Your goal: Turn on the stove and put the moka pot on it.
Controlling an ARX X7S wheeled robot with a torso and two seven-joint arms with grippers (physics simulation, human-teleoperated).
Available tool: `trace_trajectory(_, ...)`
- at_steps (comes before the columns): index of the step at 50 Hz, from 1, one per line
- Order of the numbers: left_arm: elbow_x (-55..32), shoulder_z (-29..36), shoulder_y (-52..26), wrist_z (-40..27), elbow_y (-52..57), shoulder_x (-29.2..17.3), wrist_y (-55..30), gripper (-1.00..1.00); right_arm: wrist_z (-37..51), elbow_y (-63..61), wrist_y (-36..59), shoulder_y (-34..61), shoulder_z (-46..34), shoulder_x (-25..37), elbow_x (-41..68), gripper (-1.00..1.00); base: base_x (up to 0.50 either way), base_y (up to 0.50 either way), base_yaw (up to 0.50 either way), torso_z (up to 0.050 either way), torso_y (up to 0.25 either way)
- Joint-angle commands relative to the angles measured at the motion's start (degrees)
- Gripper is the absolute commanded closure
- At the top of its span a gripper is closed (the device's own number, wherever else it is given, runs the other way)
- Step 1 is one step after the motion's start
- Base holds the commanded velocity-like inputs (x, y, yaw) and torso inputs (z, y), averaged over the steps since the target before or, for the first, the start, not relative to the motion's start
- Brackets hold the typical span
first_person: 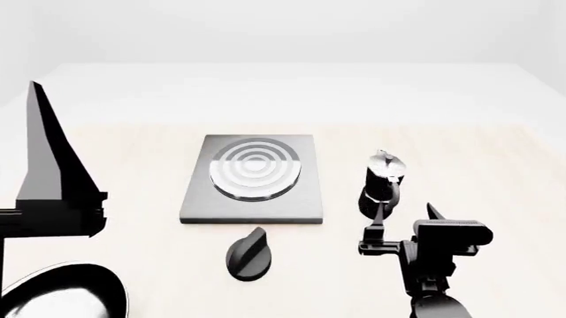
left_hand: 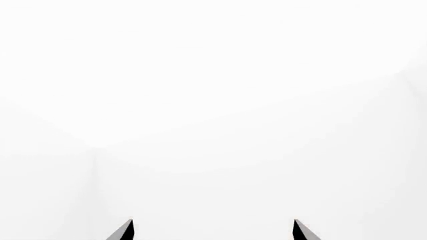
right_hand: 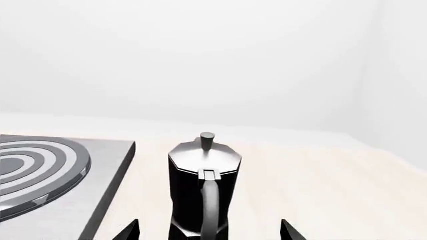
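On the pale worktop [first_person: 495, 172] I see the stove [first_person: 253, 177] lying flat near the middle, its concentric burner rings facing up. Its separate round black knob [first_person: 249, 254] sits on the worktop just in front of the plate, apart from it. The moka pot [first_person: 382, 184] stands upright on the worktop to the right of the stove, beside it and not on it; its silver lid is on and its side handle points toward my right hand [first_person: 402, 225]. That right hand hovers close in front of the pot with its fingers spread wide. From the right wrist view the pot's handle lies between the two fingertips [right_hand: 128, 231], with a clear gap on either side, so nothing is gripped. My left hand [left_hand: 213, 230] is raised at the left edge of the head view; its wrist view shows two fingertips [left_hand: 124, 231] well apart against blank white. A black frying pan [first_person: 62, 291] lies at the near left corner.
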Motion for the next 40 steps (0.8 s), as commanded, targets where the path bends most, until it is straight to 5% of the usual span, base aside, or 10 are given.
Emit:
trace_trajectory(1, -0.4, -0.1, 0.1, -0.3, 0.1, -0.3, 0.0, -1.0, -0.5, 3.7, -1.9, 1.0, -0.7, -0.9, -0.7, -1.0, 0.0, 0.0, 0.0, 0.0, 0.0)
trace_trajectory(40, -0.5, 0.7, 0.7, -0.5, -1.1, -0.4, 1.6, -1.0, -1.0, 10.3, -1.6, 6.7, -1.6, -2.1, -0.4, -1.0, 0.0, 0.0, 0.0, 0.0, 0.0)
